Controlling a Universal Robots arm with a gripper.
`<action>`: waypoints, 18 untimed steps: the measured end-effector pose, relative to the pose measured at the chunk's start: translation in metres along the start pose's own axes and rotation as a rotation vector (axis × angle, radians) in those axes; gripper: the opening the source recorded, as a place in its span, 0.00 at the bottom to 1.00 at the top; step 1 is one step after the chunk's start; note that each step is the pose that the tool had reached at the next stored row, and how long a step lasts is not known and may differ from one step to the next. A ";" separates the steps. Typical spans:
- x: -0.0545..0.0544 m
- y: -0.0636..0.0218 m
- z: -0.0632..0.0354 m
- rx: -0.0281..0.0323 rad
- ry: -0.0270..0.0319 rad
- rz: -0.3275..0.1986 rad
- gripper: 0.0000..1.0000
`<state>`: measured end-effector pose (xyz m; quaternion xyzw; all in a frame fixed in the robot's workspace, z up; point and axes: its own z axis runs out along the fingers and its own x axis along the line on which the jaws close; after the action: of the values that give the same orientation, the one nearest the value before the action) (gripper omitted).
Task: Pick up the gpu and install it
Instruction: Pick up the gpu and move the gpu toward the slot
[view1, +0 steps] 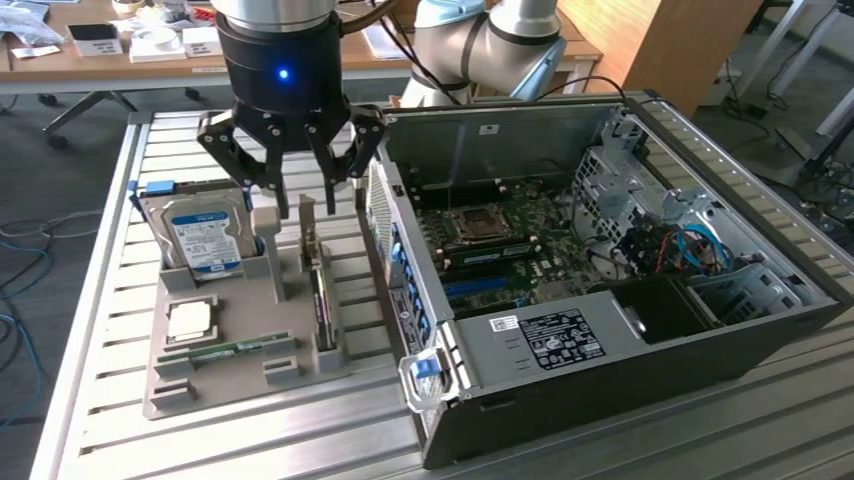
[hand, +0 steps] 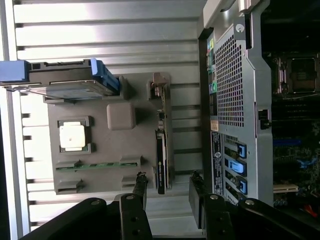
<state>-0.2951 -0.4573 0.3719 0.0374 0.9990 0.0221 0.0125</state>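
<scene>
- Gripper (view1: 300, 195) hangs over the far part of a grey tray (view1: 240, 320), its jaws spread open and holding nothing.
- In the wrist view the gripper (hand: 168, 180) has one dark finger on each side of the line of the gpu (hand: 161, 150).
- The gpu (view1: 320, 300) stands on its long edge in a slot along the tray's (hand: 100, 145) side nearest the computer case (view1: 627, 380), below the fingers.
- A hard drive (view1: 207, 240) with a blue-white label stands at the tray's far corner on the exterior view's left.
- Nearer lie a square processor (view1: 190, 320) and a green memory stick (view1: 227, 350).
- The case lies open on the exterior view's right, with its motherboard (view1: 507, 240) facing up.
</scene>
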 end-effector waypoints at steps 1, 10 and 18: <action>0.000 0.0000 0.0008 -0.0001 -0.0001 0.000 0.47; 0.000 -0.0003 0.0067 0.0000 0.0000 0.000 0.47; 0.000 -0.0004 0.0093 0.0000 0.0000 0.000 0.47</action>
<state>-0.2951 -0.4573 0.3626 0.0374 0.9990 0.0221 0.0125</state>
